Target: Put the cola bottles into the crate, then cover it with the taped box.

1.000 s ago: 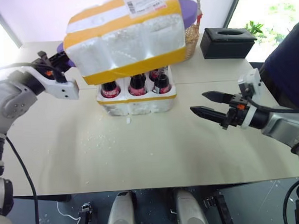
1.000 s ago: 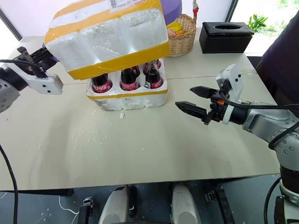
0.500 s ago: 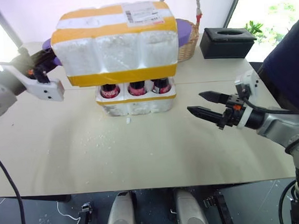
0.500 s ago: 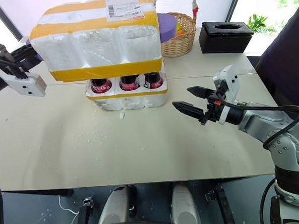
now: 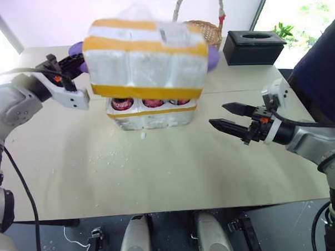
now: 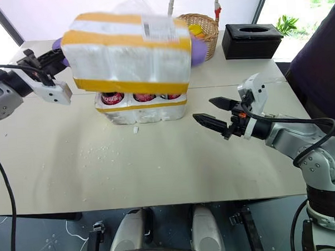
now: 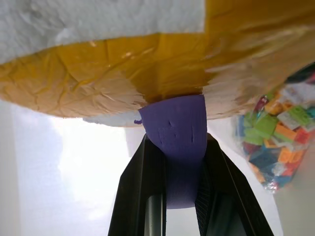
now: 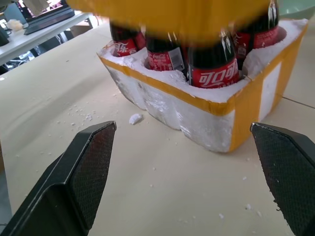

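The left hand [image 7: 170, 196] is clamped on a purple tab [image 7: 177, 128] fixed to the taped box [image 5: 145, 62], which hangs tilted just above the cola bottles [image 8: 211, 73]. The bottles stand in the crate [image 5: 153, 116] on the bench [image 5: 158, 170]. The right hand [image 5: 228, 117] waits beside the crate, fingers spread and empty.

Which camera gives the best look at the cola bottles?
The right wrist view: the cola bottles show close up, red labels readable, standing in the crate. The eye views show just a strip of labels under the taped box. The left wrist view shows the box's taped end.
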